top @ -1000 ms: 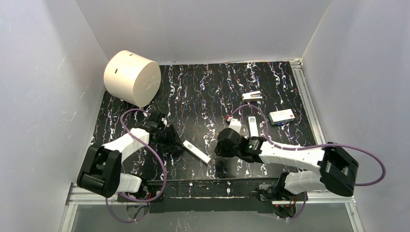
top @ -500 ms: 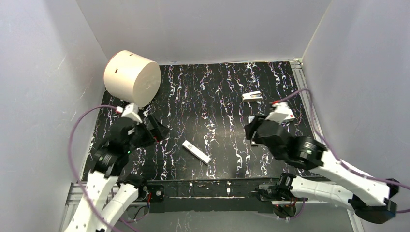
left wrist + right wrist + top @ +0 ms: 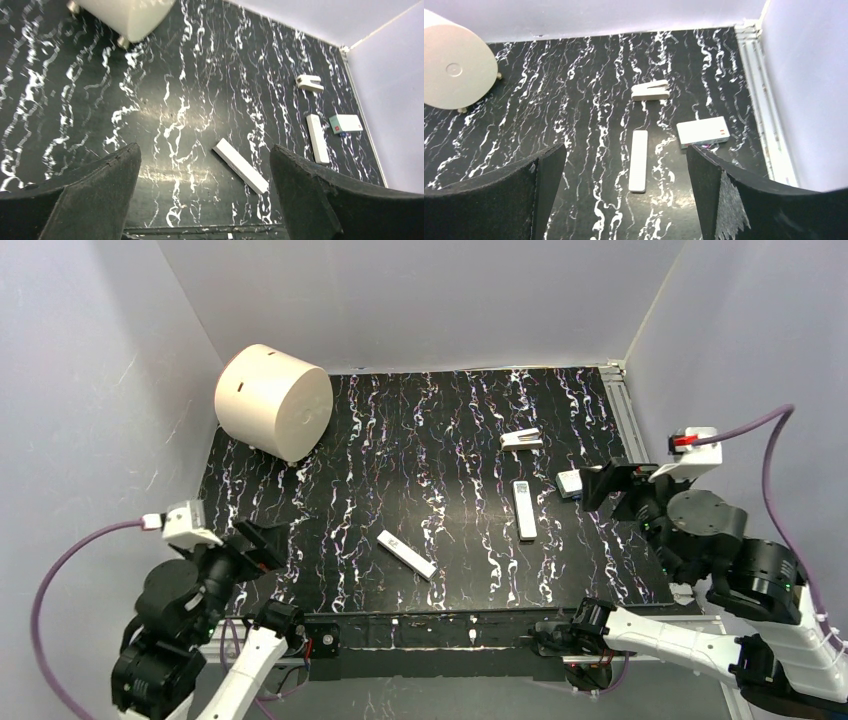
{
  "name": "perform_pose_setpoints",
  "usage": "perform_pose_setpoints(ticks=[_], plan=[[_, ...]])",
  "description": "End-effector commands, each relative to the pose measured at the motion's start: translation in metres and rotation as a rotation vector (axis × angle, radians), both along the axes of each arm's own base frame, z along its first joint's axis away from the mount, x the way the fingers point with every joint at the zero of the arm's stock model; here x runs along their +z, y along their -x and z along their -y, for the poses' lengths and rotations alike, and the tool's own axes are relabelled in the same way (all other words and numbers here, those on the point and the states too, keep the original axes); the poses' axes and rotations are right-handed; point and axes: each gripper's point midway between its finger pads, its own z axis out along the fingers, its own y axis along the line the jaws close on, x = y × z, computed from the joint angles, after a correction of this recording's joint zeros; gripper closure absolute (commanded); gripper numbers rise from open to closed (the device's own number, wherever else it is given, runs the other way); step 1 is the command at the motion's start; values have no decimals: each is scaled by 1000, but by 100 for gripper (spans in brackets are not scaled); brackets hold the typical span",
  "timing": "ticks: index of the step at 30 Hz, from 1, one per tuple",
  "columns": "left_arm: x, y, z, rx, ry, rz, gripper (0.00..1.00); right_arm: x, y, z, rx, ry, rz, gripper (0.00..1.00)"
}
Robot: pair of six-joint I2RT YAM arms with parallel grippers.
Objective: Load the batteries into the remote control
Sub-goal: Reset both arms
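A slim white bar with a small grey mark at its far end, which I take for the remote control [image 3: 524, 510] [image 3: 639, 161] [image 3: 317, 138], lies lengthwise right of centre. I cannot make out the batteries in any view. My left gripper [image 3: 262, 545] [image 3: 205, 150] hangs open and empty high over the near left corner. Just as high over the right side, my right gripper [image 3: 610, 488] [image 3: 625, 148] is open and empty too. From above, the right gripper covers part of the white box.
A plain white strip [image 3: 406, 554] [image 3: 241, 166] lies diagonally near the front centre. A small notched white piece [image 3: 521, 439] [image 3: 650, 90] sits behind the remote, and a white box with a red mark [image 3: 570, 483] [image 3: 702, 131] to its right. A big cream cylinder [image 3: 272, 400] stands at the back left.
Both arms have lifted from low over the table and drawn apart to the left and right sides. Both grippers have opened wide. The things on the table have not moved.
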Motion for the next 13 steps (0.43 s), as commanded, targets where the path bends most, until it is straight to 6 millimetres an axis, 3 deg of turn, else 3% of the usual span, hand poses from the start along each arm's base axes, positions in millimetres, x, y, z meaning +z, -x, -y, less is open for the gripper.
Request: perform_pose_setpoints(ticks=[1, 7, 13], plan=[[25, 23, -28, 68, -77, 86, 2, 28, 0, 24, -41, 81, 74, 1], [41, 39, -37, 75, -84, 132, 1, 49, 2, 38, -66, 54, 121, 1], [38, 39, -35, 70, -82, 116, 2, 45, 2, 35, -58, 29, 128, 1]])
